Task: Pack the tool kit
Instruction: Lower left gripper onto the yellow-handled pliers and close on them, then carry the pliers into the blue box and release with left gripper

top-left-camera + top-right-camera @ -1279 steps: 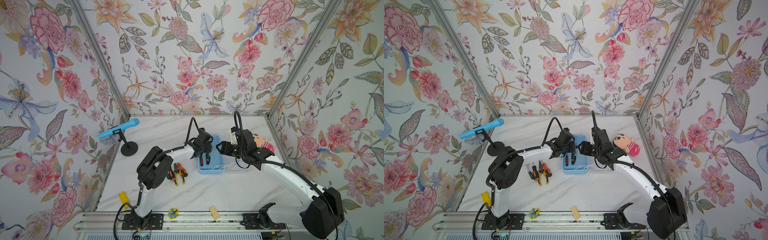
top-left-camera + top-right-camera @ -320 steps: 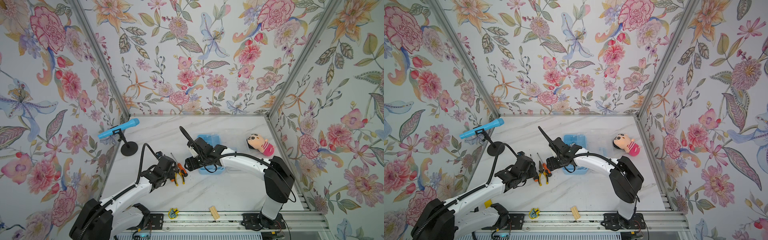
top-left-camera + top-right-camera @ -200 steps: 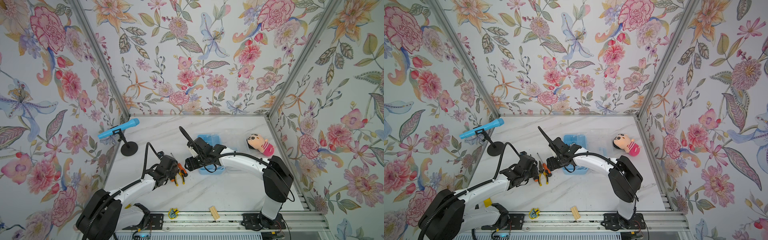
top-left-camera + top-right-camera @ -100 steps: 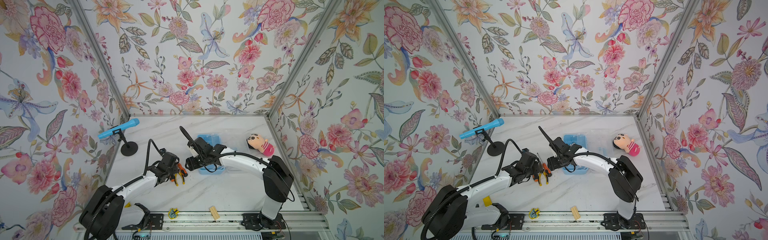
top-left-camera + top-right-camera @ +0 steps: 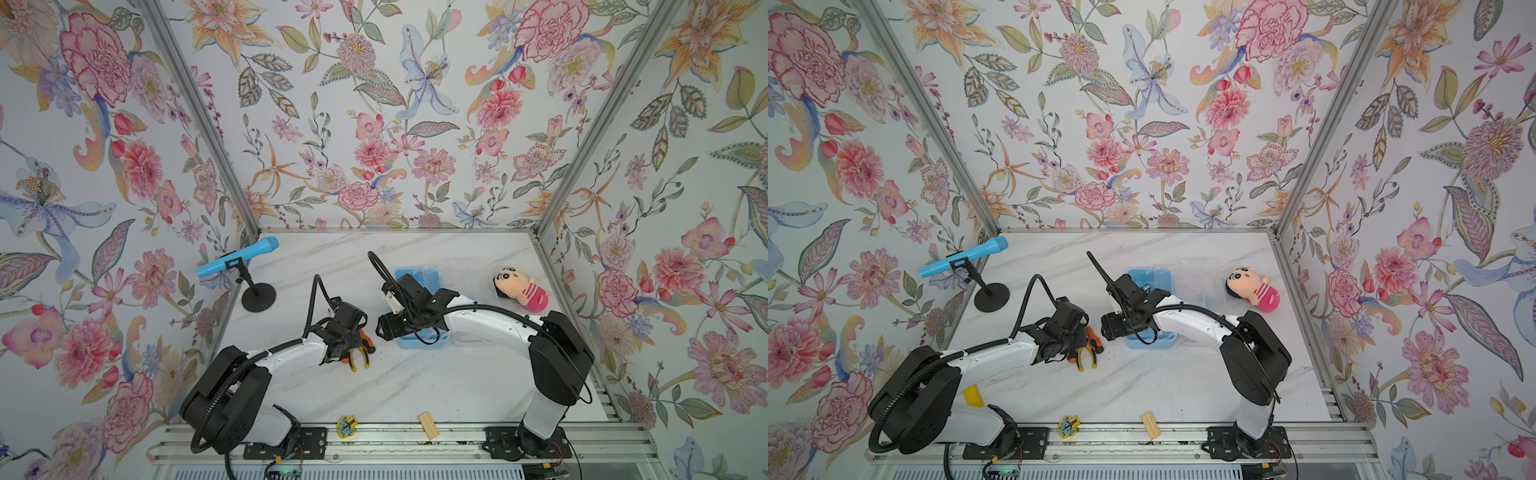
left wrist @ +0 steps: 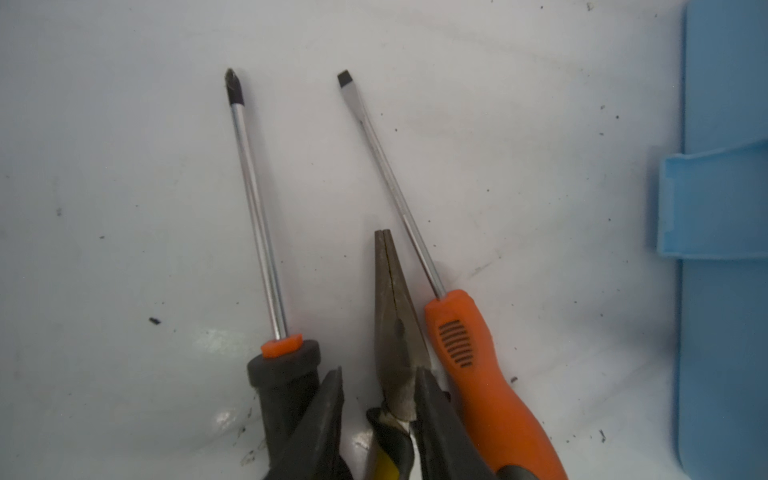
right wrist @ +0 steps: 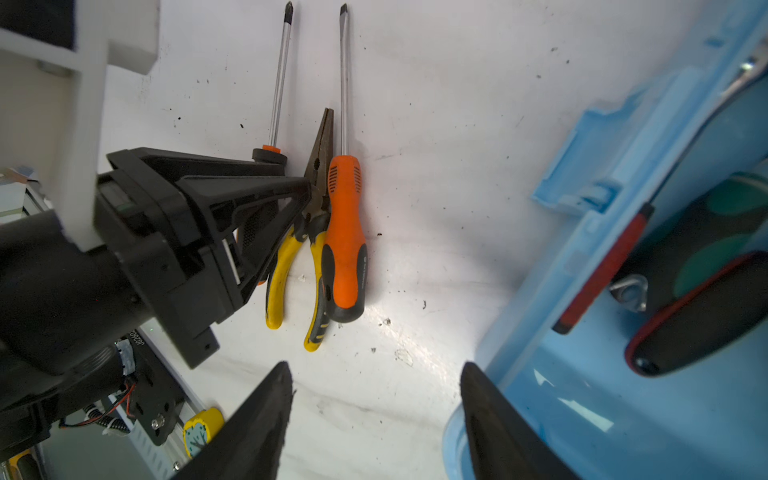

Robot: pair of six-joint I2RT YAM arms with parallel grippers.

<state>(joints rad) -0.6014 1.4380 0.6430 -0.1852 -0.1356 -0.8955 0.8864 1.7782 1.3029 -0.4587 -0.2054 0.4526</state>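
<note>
The bench [image 5: 415, 386] carries the open blue case [image 5: 422, 277]. It stands on the far side of the right tool [image 7: 376, 368] from the loose hand tools. At least one red-handled item [image 7: 602, 270] lies in the case; what else is in there is hard to make out.

The right tool hangs just beside the case's near wall. Its jaws are spread wide, with only bare bench between them.

The left tool [image 6: 379, 374] is low over the pliers [image 6: 392, 299], the piece it seems set to take. Its two fingers straddle the pliers at the joint. One finger sits in the slot between the pliers and the cross-head screwdriver [image 6: 266, 249]. The other is wedged between the pliers and the flat screwdriver [image 6: 478, 374], whose orange handle touches the pliers.

A gap shows between the first finger and the pliers, so the left tool reads as released, not yet clenched.

The pliers' long axis runs straight out from the left tool. The nose points away from the wrist, and the yellow handles trail back under it. A squeeze would therefore close across the narrow width.

The left tool is much the nearer to the pliers. The case lies off to the flat screwdriver's side, toward the right tool.

The tight fit is the risk. The flat screwdriver could be pinched or dragged along with the pliers.
</note>
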